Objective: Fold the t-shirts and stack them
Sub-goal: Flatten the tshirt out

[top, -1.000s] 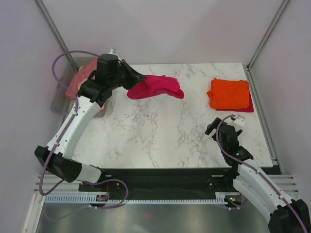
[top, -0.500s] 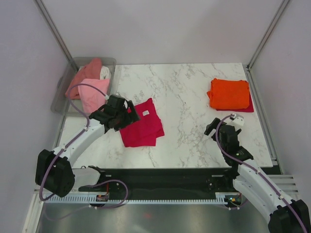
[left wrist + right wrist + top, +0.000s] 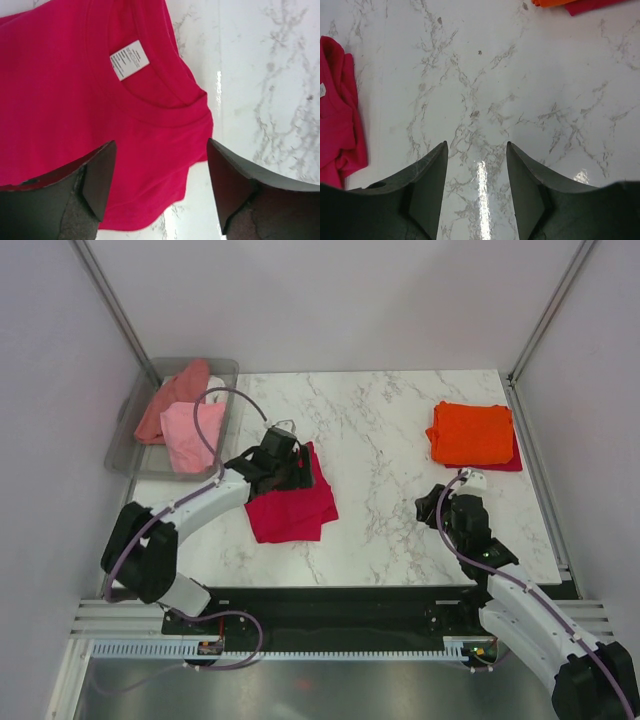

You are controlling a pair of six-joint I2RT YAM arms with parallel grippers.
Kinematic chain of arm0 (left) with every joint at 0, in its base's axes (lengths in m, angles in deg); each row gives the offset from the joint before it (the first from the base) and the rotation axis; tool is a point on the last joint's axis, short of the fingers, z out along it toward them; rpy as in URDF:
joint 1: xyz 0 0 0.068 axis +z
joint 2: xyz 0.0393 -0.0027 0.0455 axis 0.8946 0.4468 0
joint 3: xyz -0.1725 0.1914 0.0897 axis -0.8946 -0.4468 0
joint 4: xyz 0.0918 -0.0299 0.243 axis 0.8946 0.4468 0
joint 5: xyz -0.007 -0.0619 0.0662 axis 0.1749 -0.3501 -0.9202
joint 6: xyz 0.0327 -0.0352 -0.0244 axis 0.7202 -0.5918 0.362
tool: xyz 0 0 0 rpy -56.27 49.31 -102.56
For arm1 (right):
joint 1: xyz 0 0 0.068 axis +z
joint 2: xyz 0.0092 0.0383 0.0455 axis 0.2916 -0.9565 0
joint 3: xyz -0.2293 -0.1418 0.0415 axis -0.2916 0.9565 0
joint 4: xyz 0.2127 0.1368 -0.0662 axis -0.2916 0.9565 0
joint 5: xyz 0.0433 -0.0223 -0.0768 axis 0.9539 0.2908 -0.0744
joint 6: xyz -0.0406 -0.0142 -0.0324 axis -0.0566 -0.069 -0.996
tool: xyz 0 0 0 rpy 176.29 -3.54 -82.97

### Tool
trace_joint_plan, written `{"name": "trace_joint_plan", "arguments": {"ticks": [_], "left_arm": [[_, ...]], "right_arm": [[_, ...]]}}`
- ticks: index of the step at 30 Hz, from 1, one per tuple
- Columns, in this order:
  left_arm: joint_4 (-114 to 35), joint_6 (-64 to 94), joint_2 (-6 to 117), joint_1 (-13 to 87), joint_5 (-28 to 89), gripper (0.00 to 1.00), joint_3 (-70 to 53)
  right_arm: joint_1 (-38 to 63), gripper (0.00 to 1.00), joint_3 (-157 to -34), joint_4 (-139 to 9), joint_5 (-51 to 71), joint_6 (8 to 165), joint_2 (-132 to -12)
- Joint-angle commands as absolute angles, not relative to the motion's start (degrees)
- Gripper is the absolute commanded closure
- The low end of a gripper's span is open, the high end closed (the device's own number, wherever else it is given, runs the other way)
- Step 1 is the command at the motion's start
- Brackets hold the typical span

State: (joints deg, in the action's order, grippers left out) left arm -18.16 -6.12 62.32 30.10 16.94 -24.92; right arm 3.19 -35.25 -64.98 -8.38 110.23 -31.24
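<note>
- Right gripper (image 3: pixel 437 508) (image 3: pixel 476 145): one of two, near the front right of the marble table (image 3: pixel 390 530). Its jaws are spread, with only bare marble showing between them; nothing is held.
- Crimson t-shirt (image 3: pixel 295 508) (image 3: pixel 60 100) (image 3: pixel 337 115): one, lying roughly flat on the table, partly folded over, left of centre, well apart from the right gripper. The neck opening points away from the arm bases, and one white label (image 3: pixel 129 60) shows inside the collar.
- Left gripper (image 3: pixel 290 465) (image 3: pixel 160 150): the second of two, poised over the collar end of the crimson t-shirt. Its jaws are spread wide, with cloth and the shirt's edge visible between them; whether a finger touches the cloth cannot be told.
- Orange t-shirt (image 3: pixel 472 432) (image 3: pixel 550 2): one, folded square at the far right of the table. It rests on one folded red t-shirt (image 3: pixel 512 464) (image 3: pixel 592 5), of which only a strip shows at the near and right edges.
- Clear grey bin (image 3: pixel 122 458): one, off the far left edge of the table. It holds one light pink t-shirt, one salmon t-shirt and one white t-shirt, all unfolded and touching.
- Count: six t-shirts, two grippers, one bin.
</note>
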Motion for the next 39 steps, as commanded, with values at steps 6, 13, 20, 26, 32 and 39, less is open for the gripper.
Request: {"name": "trace_joint_plan", "arguments": {"ticks": [6, 13, 20, 26, 32, 39], "left_arm": [[-19.5, 1.2, 78.0, 29.5, 16.3, 0.25, -10.7], [-18.8, 3.7, 81.6, 27.2, 18.3, 0.38, -10.8], [-17.5, 3.6, 83.2, 26.8, 21.6, 0.44, -11.9], [-16.6, 3.9, 81.8, 26.8, 24.5, 0.77, -12.8], [-16.5, 2.1, 76.7, 26.8, 26.5, 0.98, -14.9], [-17.1, -0.4, 68.0, 26.8, 28.6, 0.98, -20.7]], "right_arm": [[3.3, 0.41, -35.8, -68.0, -7.1, 109.0, -31.0], [3.3, 0.40, -35.8, -67.7, -7.6, 109.3, -30.9], [3.3, 0.40, -35.7, -67.5, -7.8, 109.3, -30.5], [3.3, 0.40, -35.7, -67.4, -8.1, 109.4, -30.5], [3.3, 0.40, -35.8, -67.4, -8.0, 109.4, -30.7], [3.3, 0.40, -35.7, -67.4, -7.9, 109.5, -30.6]]}}
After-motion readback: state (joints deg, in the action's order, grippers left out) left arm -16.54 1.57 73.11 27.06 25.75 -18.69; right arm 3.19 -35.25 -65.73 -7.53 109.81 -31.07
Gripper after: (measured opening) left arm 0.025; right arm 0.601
